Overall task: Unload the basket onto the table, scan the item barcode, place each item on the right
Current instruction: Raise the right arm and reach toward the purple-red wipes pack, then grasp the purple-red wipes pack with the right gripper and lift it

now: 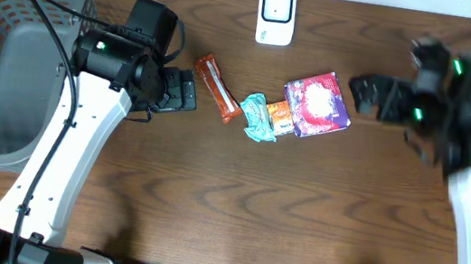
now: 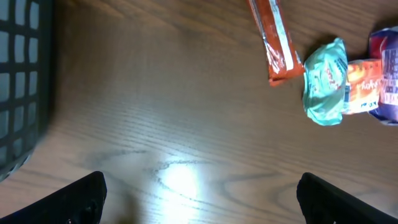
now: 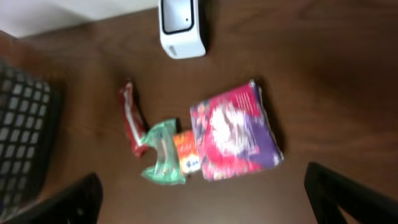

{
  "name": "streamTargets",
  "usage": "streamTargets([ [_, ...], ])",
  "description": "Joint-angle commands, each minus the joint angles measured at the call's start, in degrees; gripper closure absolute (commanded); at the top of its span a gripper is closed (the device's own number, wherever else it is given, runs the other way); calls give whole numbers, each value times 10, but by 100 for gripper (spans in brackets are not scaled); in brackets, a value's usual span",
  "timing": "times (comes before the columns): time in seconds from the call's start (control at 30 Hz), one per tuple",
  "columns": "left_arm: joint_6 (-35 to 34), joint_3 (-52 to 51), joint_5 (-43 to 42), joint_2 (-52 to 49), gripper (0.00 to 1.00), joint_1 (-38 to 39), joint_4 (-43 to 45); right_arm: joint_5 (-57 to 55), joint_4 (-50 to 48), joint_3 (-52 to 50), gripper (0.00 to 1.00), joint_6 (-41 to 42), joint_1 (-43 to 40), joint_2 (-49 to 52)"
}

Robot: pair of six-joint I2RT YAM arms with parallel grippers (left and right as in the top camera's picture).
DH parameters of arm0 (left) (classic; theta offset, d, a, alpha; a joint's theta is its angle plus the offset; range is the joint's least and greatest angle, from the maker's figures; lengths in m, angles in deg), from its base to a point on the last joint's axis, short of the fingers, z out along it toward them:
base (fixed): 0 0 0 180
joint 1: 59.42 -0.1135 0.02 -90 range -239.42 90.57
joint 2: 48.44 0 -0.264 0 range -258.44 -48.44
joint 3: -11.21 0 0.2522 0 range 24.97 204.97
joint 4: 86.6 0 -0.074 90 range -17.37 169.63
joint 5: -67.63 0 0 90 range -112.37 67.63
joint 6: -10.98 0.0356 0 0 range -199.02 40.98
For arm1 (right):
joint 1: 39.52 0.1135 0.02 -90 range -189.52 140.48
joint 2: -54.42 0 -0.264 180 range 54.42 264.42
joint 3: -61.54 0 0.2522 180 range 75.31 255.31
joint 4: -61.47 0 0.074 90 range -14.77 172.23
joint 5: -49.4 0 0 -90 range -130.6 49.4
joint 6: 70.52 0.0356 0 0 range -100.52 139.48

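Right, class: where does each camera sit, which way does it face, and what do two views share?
Overhead: above the table, facing straight down; both arms show.
Left wrist: mounted behind the open left claw, facing down at the red bar.
Right wrist: mounted behind the open right claw, facing down at the purple pouch.
Shared: both wrist views show the green packet.

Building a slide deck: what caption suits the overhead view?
Both open, left gripper and right gripper flank snack packets near the white scanner.

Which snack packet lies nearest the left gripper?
The long red-orange bar wrapper, leftmost in the row, beside the left gripper; the teal packet, orange packet and purple pouch lie farther right.
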Motion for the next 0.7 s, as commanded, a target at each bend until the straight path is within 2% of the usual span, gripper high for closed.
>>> streamTargets([
  [0.0, 6, -3, 5, -4, 2, 0, -2, 35, 40, 95, 1, -48, -2, 117],
  [0.17, 6, -3, 5, -4, 2, 0, -2, 30, 11, 110, 1, -55, -2, 214],
  [0.33, 6, -3, 5, -4, 2, 0, -2, 2, -6, 110, 1, -157, -3, 288],
  [0.43, 6, -3, 5, -4, 2, 0, -2, -38, -5, 110, 1, -172, -11, 333],
  [0.67, 6, -3, 5, -4, 2, 0, -2, 149, -2, 110, 7, -270, -37, 431],
])
